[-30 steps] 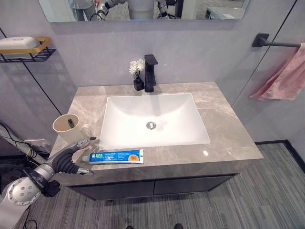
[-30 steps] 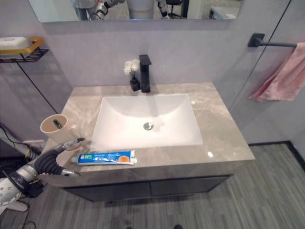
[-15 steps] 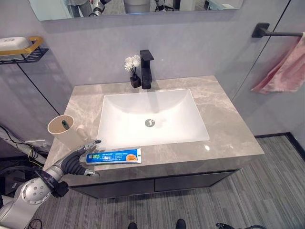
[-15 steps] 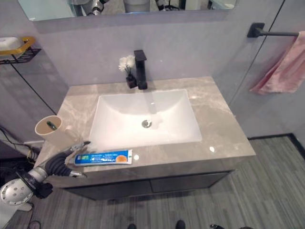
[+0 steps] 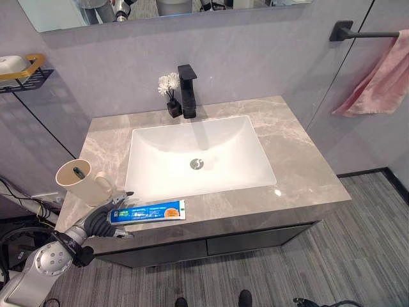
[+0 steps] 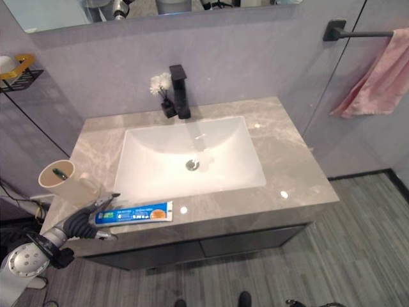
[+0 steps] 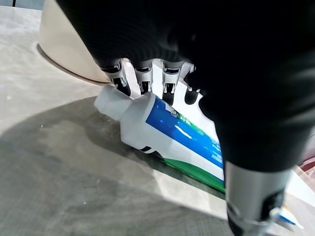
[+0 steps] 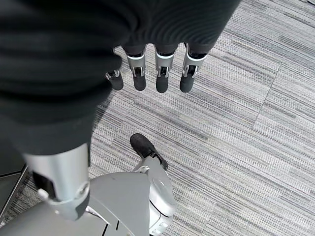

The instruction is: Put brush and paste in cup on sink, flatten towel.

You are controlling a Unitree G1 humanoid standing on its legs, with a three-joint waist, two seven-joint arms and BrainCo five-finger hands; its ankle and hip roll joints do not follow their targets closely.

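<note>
Lying flat along counter [image 5: 300,166] front edge, just before sink basin [image 5: 198,157]: toothpaste tube [image 5: 148,212]. Open over its cap end, fingers touching: left hand [image 5: 102,219]. Standing just beside: cup [image 5: 80,182] holding brush [image 5: 79,171]. Hanging with fingers relaxed above floor: right hand [image 8: 147,73].

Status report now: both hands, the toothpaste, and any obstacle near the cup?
Left hand open around cap end of toothpaste tube, tube flat on counter. Right hand idle, fingers relaxed. Cup upright beside left hand, toothbrush inside. Nothing in the way.
</note>
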